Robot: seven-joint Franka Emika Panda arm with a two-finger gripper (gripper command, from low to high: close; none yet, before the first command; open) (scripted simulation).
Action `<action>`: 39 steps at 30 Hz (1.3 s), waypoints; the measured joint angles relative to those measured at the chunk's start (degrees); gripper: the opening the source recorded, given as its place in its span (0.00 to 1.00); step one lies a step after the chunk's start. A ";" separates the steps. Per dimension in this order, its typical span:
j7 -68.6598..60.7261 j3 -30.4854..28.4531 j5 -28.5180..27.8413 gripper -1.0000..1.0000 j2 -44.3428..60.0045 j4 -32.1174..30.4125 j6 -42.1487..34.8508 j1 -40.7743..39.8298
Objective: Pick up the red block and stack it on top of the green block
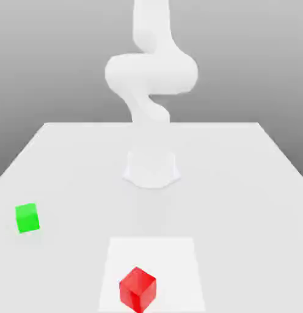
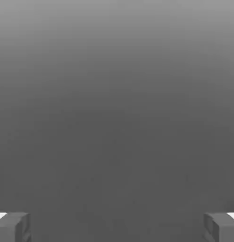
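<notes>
In the exterior view, the red block (image 1: pixel 138 290) rests on the white square patch (image 1: pixel 174 263) of the bench (image 1: pixel 74 183), turned so that an edge faces the camera. I judge that this patch marks the pick area. The green block (image 1: pixel 27 218) sits toward the exterior view's left, well apart, which leaves its top free as the stacking base. The arm (image 1: pixel 151 73) rises from its base (image 1: pixel 151 168) beyond both blocks, folded through a bend and extending upward.

In the hand view, the pincer (image 2: pixel 117 228) is released, its two fingers spread wide with nothing between them. I judge that approach and alignment remain.
</notes>
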 joint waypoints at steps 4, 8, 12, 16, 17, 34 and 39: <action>6.11 2.53 -1.59 0.50 8.67 -1.60 3.26 -3.14; 12.09 4.43 -3.29 0.50 17.04 -3.13 6.39 -5.65; 17.99 5.60 -4.90 0.50 25.40 -4.66 9.54 -7.49; 23.53 5.88 -6.01 0.50 33.70 -6.19 12.66 -8.45; 24.74 5.89 -6.06 0.50 35.75 -6.59 13.49 -8.70; 33.90 3.84 -5.07 0.00 61.73 -8.33 28.40 -7.64; 33.36 4.58 -4.25 0.00 58.94 -8.78 26.10 -8.22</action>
